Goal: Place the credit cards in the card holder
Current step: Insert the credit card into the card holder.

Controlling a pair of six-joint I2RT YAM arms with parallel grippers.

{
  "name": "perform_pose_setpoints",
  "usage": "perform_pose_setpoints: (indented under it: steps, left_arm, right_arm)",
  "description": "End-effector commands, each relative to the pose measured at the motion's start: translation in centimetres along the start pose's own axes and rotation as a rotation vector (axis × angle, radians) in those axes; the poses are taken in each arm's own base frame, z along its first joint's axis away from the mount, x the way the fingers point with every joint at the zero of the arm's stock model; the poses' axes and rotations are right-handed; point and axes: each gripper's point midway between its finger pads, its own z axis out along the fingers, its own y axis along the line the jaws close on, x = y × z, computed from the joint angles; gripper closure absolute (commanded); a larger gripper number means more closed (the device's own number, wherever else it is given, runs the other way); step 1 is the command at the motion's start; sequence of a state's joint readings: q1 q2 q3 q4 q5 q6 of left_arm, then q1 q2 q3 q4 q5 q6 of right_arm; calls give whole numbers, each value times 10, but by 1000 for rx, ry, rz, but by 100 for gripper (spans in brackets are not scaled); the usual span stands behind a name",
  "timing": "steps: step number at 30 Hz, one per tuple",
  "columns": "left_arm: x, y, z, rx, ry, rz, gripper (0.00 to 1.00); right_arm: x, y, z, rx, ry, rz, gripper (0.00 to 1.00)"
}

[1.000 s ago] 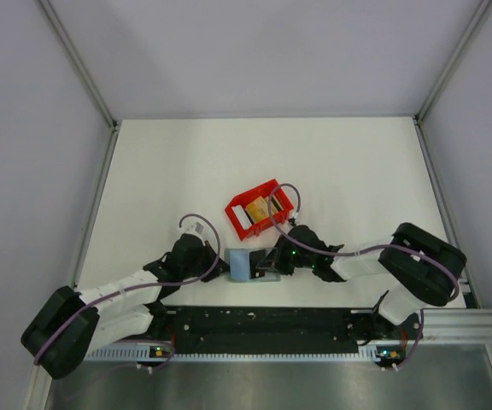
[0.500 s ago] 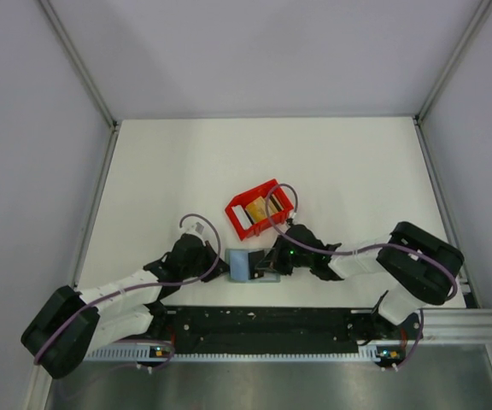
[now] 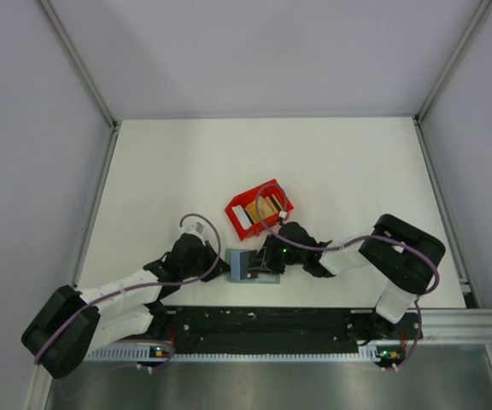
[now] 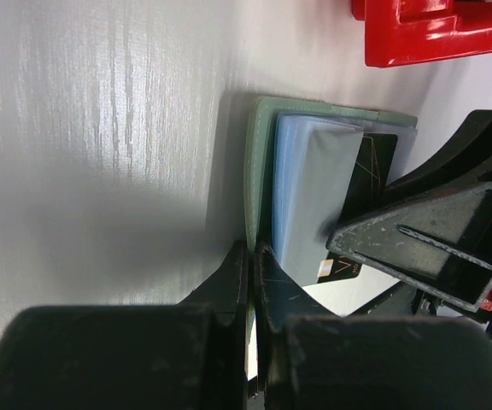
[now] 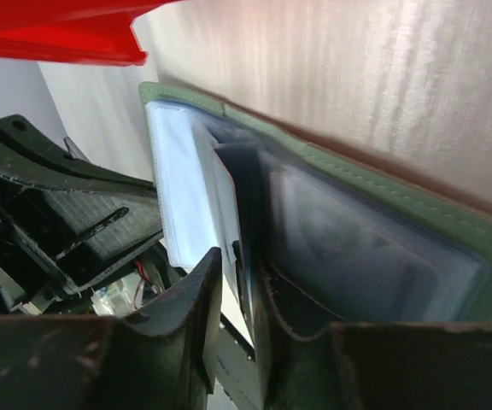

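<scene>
The left gripper (image 4: 251, 252) clamps the card holder (image 4: 259, 154) at lower frame centre, while the right gripper (image 5: 237, 265), opening around a dark credit card (image 4: 374, 162), has advanced left, leaving it partly pocketed.

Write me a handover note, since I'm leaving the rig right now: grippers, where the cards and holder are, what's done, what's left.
Left gripper: jaws shut on the edge of the open card holder.
Right gripper: jaws nearly shut on a thin edge at the pockets, apparently the dark card.
Dark card: partly under the light blue pocket, one end sticking out.
Tan cards: in the red bin beyond the holder.
Done: holder open, one card partly in.
Left: seat that card, then bring over the bin's cards.
</scene>
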State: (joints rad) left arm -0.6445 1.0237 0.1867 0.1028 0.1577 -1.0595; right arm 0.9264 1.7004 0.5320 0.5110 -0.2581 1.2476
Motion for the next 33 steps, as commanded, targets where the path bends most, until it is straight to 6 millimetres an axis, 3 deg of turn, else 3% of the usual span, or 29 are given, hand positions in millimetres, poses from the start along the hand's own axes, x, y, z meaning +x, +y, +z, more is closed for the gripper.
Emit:
perform_pose_setpoints:
  steps: [1, 4, 10, 21, 33]
  left_arm:
    - [3, 20, 2, -75, -1, 21, 100]
    - [2, 20, 1, -78, -2, 27, 100]
    - [2, 20, 1, -83, -1, 38, 100]
    - [1, 17, 1, -72, -1, 43, 100]
    - [1, 13, 1, -48, 0, 52, 100]
  right_arm:
    - [14, -19, -9, 101, 47, -72, 73]
    - [1, -17, -19, 150, -12, -135, 65]
    - [-13, -12, -30, 232, -74, -236, 62]
    - [7, -3, -6, 200, 44, -260, 62]
    - [13, 27, 7, 88, 97, -336, 62]
